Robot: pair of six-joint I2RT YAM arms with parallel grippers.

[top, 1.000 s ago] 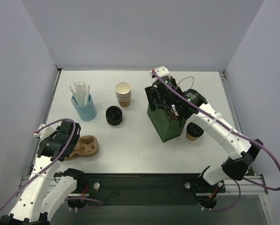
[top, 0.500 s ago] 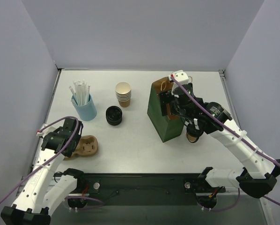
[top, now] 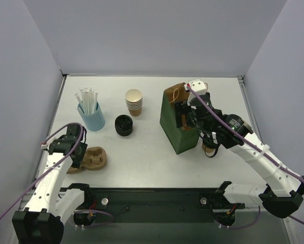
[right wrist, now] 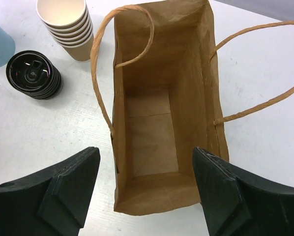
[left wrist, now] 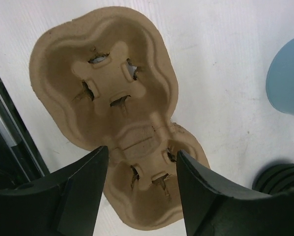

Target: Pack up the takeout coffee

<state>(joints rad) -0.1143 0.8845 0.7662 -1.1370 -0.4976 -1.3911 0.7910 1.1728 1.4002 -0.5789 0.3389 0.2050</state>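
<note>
The left pincer [left wrist: 142,160] hangs open astride the waist of the pulp cup carrier [left wrist: 120,93]. The right pincer [right wrist: 146,155] gapes, holding nothing, above the empty paper bag [right wrist: 198,83]. The takeout coffee [top: 208,149] stands on the desk [top: 142,162] just beside the bag, mostly hidden under the right arm. The left should likely descend squarely and pinch the central ridge, so the carrier lifts level.

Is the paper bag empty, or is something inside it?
Empty. The right wrist view looks straight down into the paper bag and shows only its bare brown bottom.
</note>
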